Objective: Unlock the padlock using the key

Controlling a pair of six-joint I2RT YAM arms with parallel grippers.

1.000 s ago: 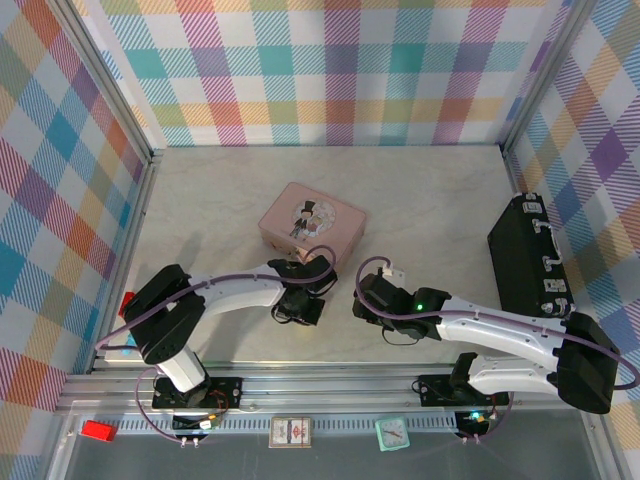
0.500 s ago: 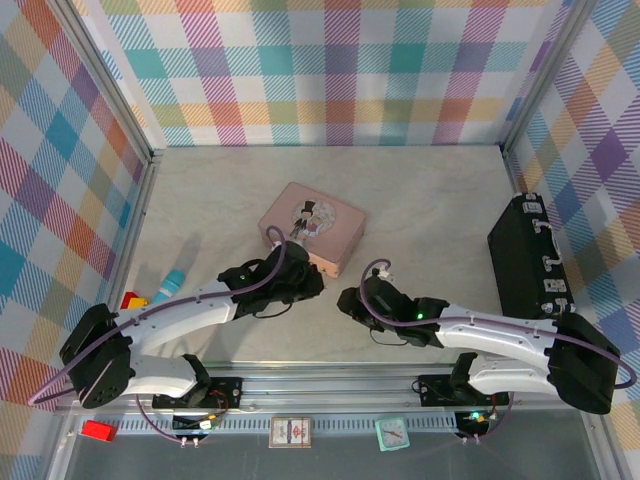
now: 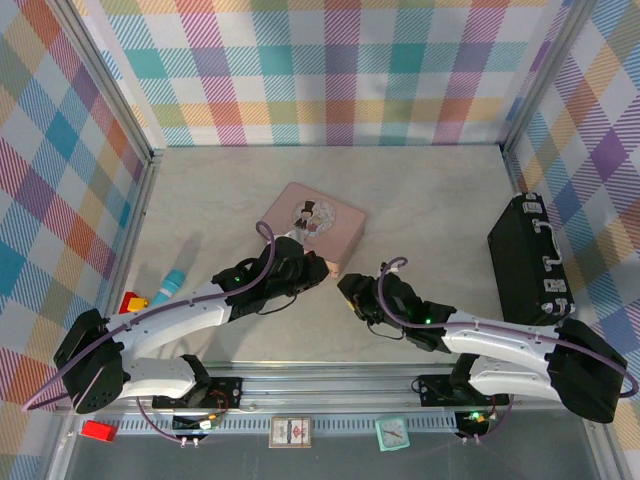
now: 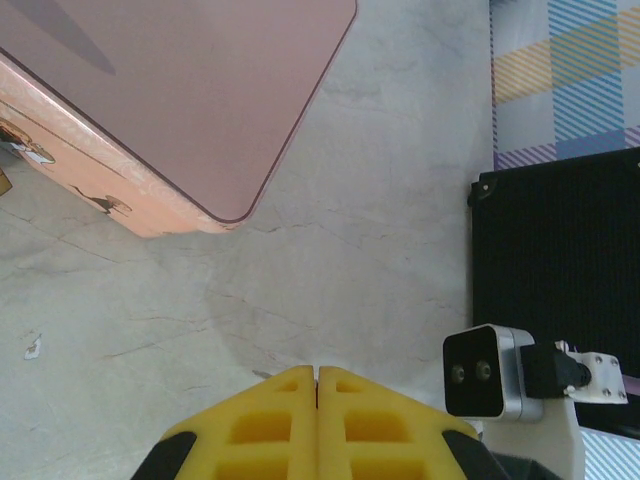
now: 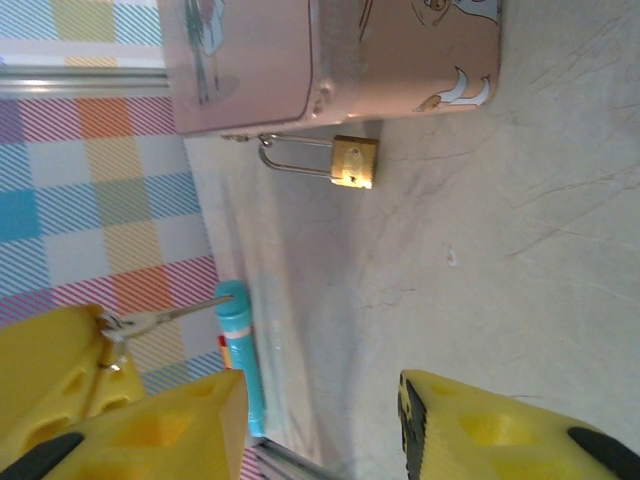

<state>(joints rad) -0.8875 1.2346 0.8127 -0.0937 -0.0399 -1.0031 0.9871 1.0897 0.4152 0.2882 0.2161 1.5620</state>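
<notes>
The brass padlock [image 5: 355, 162] hangs by its silvery shackle [image 5: 290, 155] from the clasp on the front of the pink tin [image 5: 330, 50]. My left gripper [image 4: 318, 372] is shut on the key [image 5: 170, 313]. The key's thin grey shaft sticks out of its yellow fingers [image 5: 40, 360] in the right wrist view. From above, the left gripper [image 3: 312, 268] sits at the tin's near corner. My right gripper [image 5: 320, 385] is open with nothing between its fingers, and stands just right of the left one [image 3: 346, 290].
A teal pen-like stick [image 3: 172, 283] and a red block [image 3: 130, 300] lie at the left wall. A black case [image 3: 525, 260] stands along the right wall. The pink tin [image 3: 312, 225] sits mid-table, and small items rest on the front rail [image 3: 290, 430].
The left arm has stretched forward, carrying its shut gripper up to the tin's near corner. The right gripper has shifted left and slightly away, toward the left one, its jaws narrowing a little.
</notes>
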